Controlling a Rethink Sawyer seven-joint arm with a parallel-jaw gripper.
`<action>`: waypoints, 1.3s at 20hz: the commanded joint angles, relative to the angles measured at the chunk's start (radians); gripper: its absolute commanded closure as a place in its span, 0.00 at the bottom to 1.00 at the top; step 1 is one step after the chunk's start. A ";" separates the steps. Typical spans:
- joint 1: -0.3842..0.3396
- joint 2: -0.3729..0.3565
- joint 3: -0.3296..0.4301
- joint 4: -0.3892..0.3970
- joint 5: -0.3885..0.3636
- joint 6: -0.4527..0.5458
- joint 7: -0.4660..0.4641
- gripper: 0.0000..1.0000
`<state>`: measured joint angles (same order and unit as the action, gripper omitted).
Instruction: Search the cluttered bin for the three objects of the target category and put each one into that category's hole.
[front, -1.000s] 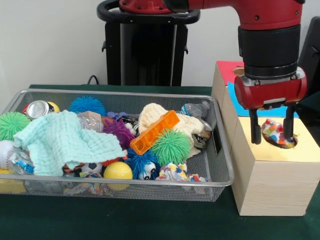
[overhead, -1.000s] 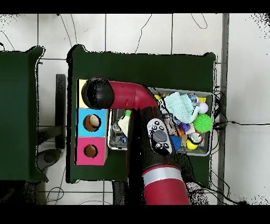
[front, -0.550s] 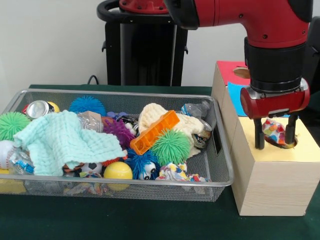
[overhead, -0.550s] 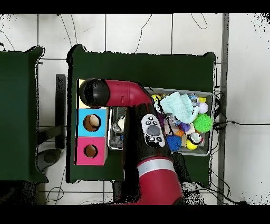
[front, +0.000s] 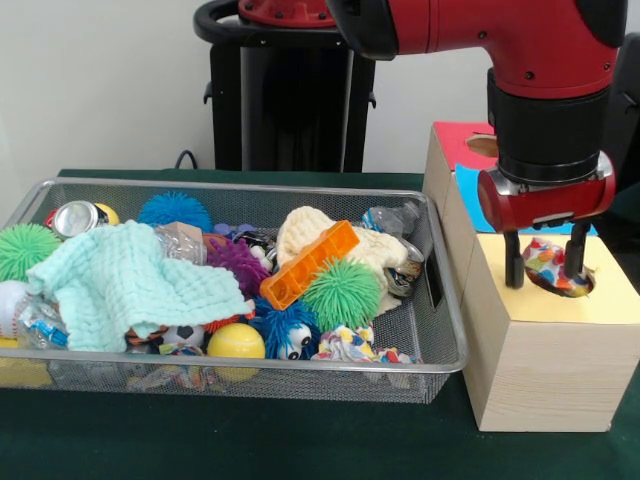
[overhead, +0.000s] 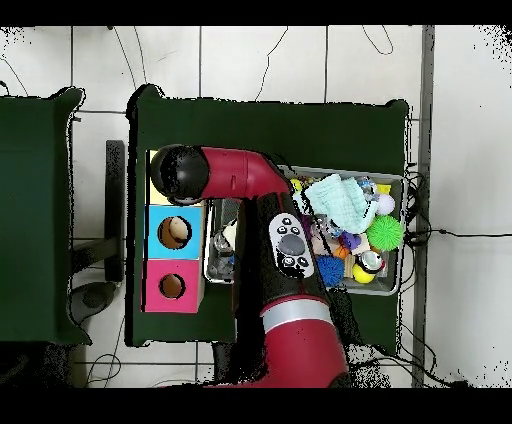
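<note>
A colourful patterned cloth ball (front: 548, 264) sits in the hole of the yellow-topped wooden box (front: 545, 310), right of the wire bin (front: 447, 300). My gripper (front: 545, 283) hangs over that hole, open, one finger on each side of the ball and not pressing it. Another patterned cloth piece (front: 350, 347) lies at the bin's front right corner. In the overhead view the arm's wrist (overhead: 178, 172) covers the yellow box and hides the gripper.
The bin holds a mint cloth (front: 130, 282), an orange block (front: 308, 263), green (front: 342, 294) and blue (front: 175, 209) spiky balls, a yellow ball (front: 236, 342) and a can (front: 76, 217). Blue (overhead: 172, 232) and pink (overhead: 172, 286) boxes with holes follow the yellow one.
The gripper dipped toward the hole and has since lifted a little. The patterned ball stayed in the hole between the fingers.
</note>
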<state>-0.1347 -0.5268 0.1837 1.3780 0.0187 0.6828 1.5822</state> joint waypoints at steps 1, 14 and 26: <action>-0.014 0.062 0.021 -0.008 -0.036 0.143 0.035 0.00; -0.030 0.077 0.059 -0.002 -0.025 0.167 0.001 0.00; -0.035 0.109 0.088 -0.078 -0.033 0.279 -0.045 0.00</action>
<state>-0.1414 -0.5001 0.1947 1.3175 0.0128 0.7988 1.5822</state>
